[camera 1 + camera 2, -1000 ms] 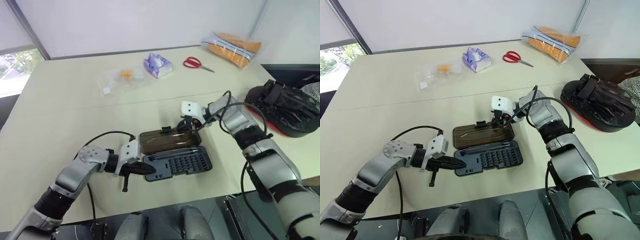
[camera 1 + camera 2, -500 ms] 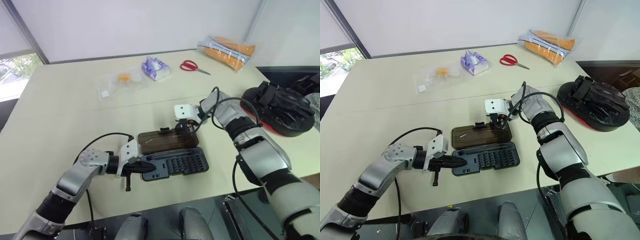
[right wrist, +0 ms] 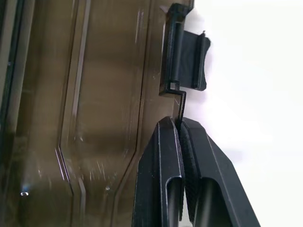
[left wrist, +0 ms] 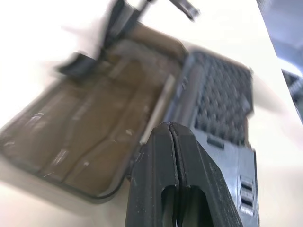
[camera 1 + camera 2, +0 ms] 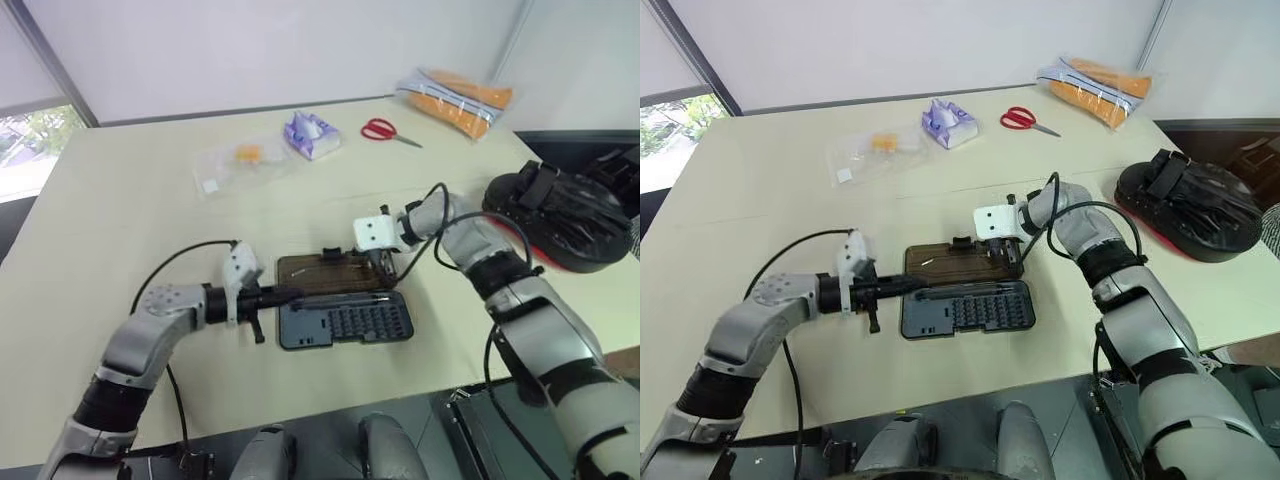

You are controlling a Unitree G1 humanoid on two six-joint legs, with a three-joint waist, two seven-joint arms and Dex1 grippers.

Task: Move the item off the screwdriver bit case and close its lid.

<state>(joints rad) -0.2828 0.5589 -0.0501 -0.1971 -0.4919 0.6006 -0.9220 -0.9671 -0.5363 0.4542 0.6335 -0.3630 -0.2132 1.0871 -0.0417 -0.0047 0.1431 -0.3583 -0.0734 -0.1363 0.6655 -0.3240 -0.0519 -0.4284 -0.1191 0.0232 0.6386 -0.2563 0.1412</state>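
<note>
Black jaws of the right gripper (image 3: 181,126) are pressed together on the thin far edge of the lid (image 5: 958,262), just beside its latch tab (image 3: 184,61). The left gripper (image 5: 902,286), at centre-left of the frame, also has its jaws closed, empty, with the tips at the left end of the screwdriver bit case (image 5: 970,308) near the hinge line. The case lies open at mid-frame on the table (image 5: 770,230): smoky brown lid farther up the frame, grey-blue bit tray nearer. The boxing mitt (image 5: 1188,205) sits at the right edge, well apart from the case. Scissors (image 5: 1028,120), plastic bags (image 5: 872,152) and an orange packet (image 5: 1095,82) lie along the upper part.
</note>
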